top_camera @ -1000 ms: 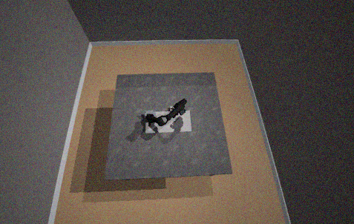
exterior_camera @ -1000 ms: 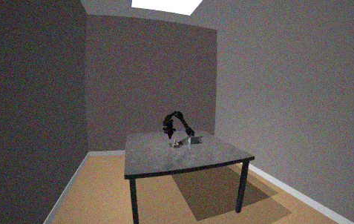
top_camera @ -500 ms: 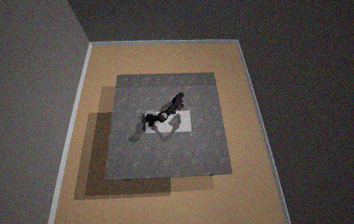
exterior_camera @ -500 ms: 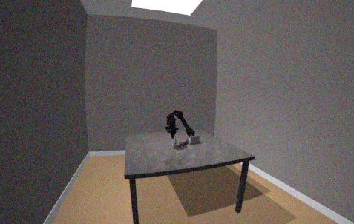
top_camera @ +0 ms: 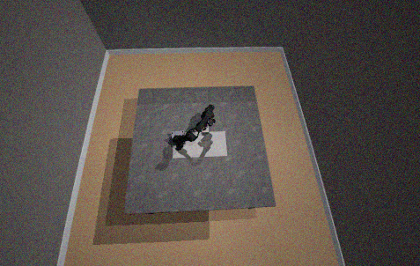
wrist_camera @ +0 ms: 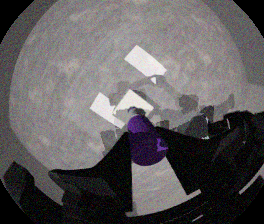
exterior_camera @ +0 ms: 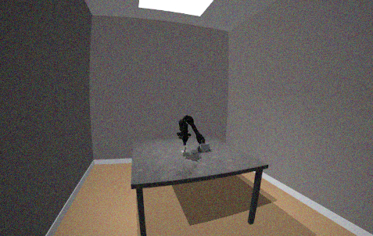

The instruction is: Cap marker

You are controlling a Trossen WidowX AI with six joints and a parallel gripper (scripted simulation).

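— Grey walls close around a mottled grey bench [exterior_camera: 211, 172] on dark legs, standing on an orange floor [top_camera: 255, 238]. Where is the cap?

— Between the fingers of the gripper [wrist_camera: 144, 152]. The gripper is clenched on the purple cap [wrist_camera: 144, 144], a small rounded cylinder with a smooth, matte look, held above the bench.

— And the arm?

— Black and jointed, the arm [top_camera: 195, 125] bends over a white rectangular reflection of the ceiling light near the middle of the bench, throwing blocky shadows. The bench surface looks like speckled stone.

— The marker and holder block?

— Too small and blurred to pick out.
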